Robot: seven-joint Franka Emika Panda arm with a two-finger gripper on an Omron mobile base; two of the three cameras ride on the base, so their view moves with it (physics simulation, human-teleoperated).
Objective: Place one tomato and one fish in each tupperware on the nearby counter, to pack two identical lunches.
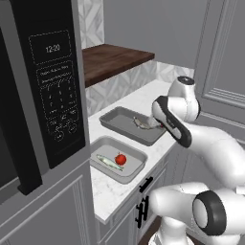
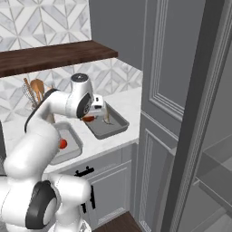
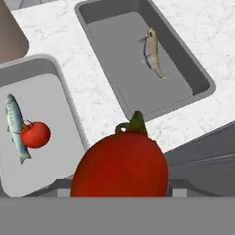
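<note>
My gripper hangs over the near end of the far tupperware, shut on a red tomato with a green stem that looms large in the hand view; the fingertips are hidden behind it. That far tupperware holds one small fish. The near tupperware holds a striped fish with a tomato touching it. In the left base view the near tray and far tray sit side by side on the white counter, and my forearm hides the hand.
A black microwave stands at the left over the counter's end. A dark wooden shelf hangs above. A utensil holder stands by the tiled wall. Tall grey cabinets close the right side.
</note>
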